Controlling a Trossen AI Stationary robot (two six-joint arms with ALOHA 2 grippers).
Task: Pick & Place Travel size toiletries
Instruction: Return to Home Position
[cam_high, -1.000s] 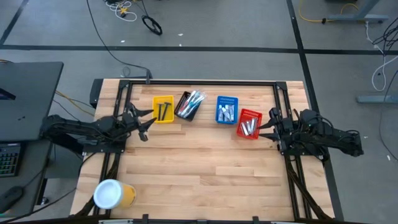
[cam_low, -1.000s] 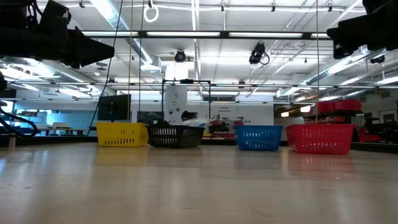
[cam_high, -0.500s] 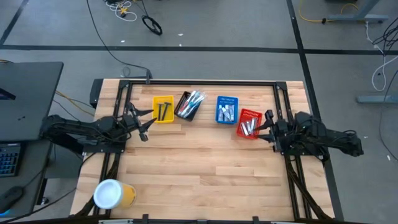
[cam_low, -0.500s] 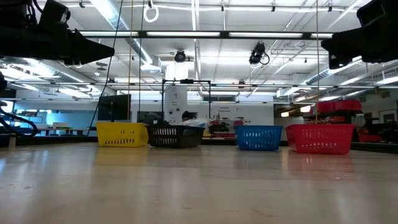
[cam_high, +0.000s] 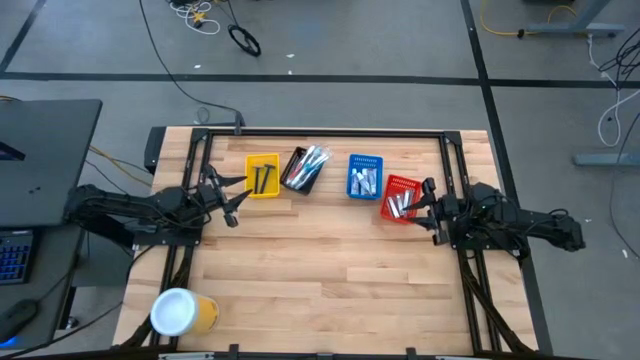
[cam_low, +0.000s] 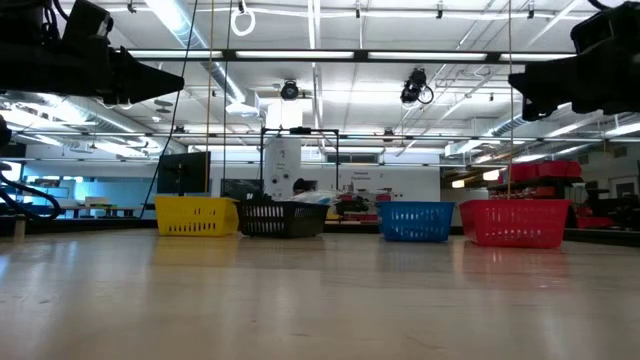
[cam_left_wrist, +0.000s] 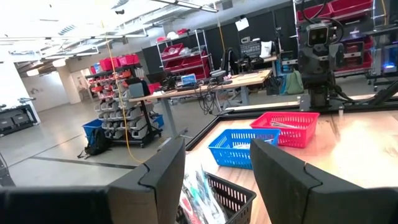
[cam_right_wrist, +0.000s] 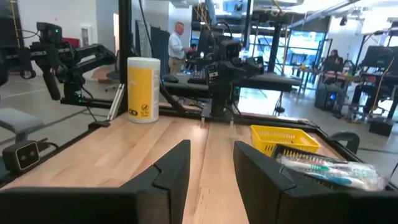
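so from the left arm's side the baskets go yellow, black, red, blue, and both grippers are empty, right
Not quite. The high view shows the order as yellow basket, black basket, blue basket, then red basket, so red sits nearest the right gripper. That one and the left gripper are both empty.

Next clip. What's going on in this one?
Nothing is being handled right now. The toiletries lie sorted in four baskets lined up along the far side of the table: yellow basket, black basket, blue basket, red basket. The left claw hangs open and empty beside the yellow basket. The right claw, also open and empty, hangs beside the red basket. A yellow-labelled white canister with a white lid stands at the near corner on the left arm's side.
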